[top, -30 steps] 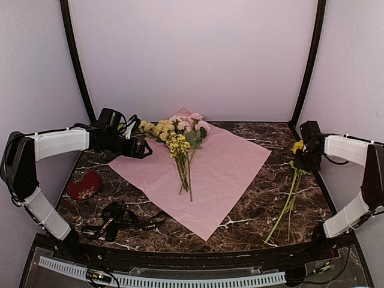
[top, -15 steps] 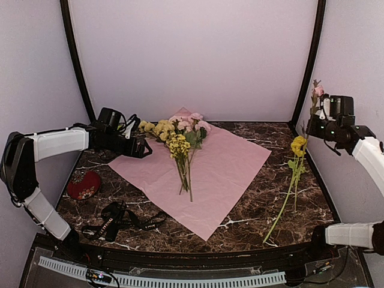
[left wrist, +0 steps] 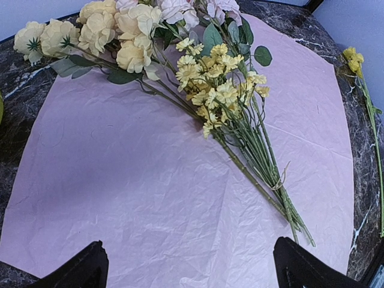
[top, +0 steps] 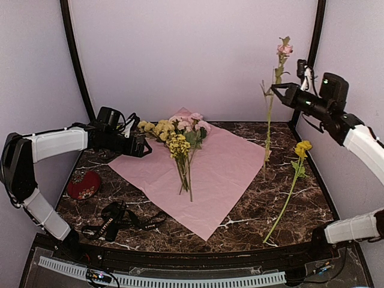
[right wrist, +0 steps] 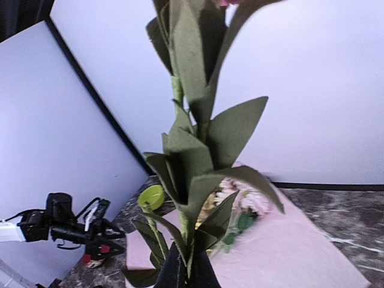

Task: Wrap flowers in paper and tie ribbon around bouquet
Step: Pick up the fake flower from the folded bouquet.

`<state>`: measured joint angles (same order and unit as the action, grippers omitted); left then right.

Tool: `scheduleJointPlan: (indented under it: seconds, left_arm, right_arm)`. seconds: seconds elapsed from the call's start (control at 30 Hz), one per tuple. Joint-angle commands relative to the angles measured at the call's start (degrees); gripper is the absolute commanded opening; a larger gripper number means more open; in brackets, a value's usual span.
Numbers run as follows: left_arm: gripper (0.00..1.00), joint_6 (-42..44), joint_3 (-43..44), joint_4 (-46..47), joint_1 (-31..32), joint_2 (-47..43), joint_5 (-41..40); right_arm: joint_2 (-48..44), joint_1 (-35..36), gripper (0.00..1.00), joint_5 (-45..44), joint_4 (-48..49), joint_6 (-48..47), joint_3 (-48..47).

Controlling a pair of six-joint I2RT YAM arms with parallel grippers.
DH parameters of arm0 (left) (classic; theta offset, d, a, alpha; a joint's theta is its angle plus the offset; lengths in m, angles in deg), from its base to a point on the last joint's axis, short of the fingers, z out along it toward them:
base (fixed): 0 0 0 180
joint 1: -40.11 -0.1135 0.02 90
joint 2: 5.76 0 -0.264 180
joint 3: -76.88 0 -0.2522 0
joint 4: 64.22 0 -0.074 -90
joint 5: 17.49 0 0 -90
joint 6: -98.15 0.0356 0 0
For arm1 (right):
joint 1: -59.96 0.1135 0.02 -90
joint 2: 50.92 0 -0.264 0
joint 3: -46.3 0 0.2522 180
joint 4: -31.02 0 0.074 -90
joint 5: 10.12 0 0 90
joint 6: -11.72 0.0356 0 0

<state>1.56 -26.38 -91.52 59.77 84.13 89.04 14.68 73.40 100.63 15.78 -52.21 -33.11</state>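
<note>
R pincer grips pink-bloom stem vertical, bloom up.

This looks like a robot test booth in a lab. Plain pale walls box in a dark marbled counter, with black poles at the back corners. A white left arm and right arm are bolted at the bottom edge, beside a slotted cable duct.

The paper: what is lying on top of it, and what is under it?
On the paper lies a bunch of flowers, with the blooms toward the far corner and the stems pointing near. The table shows only around the sheet; what is under the sheet is covered and cannot be seen.
</note>
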Motion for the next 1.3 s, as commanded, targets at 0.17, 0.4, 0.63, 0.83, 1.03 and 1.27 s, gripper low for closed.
scheduleJointPlan:
  seconds: [0.17,0.4,0.63,0.83,1.03,1.27]
  left_arm:
    - [0.99,0.53,1.35,-0.96,-0.36,-1.94,1.34]
    - [0.99,0.66,1.35,-1.15,-0.47,-1.32,1.64]
    - [0.99,0.87,1.63,-1.58,-0.66,-0.73,1.88]
    - [0.99,0.88,1.62,-1.5,-0.68,-0.47,1.96]
    - [0.99,1.05,1.88,-1.88,-0.7,-0.15,1.74]
    - [0.99,0.69,2.12,-2.16,-0.72,0.18,2.12]
  right_arm:
    - [39.17,15.0,0.0,9.75,12.93,14.04,-22.25]
    - [60.9,19.46,0.0,5.72,3.79,15.87,-41.64]
    - [75.51,19.74,0.0,-2.01,-4.9,12.75,-52.87]
    - [78.53,19.83,0.35,-2.78,-12.06,5.32,-59.89]
    - [71.55,19.68,0.62,-10.53,-25.87,-6.43,-60.84]
    - [53.57,15.4,0.72,-37.18,-39.04,-6.92,-43.37]
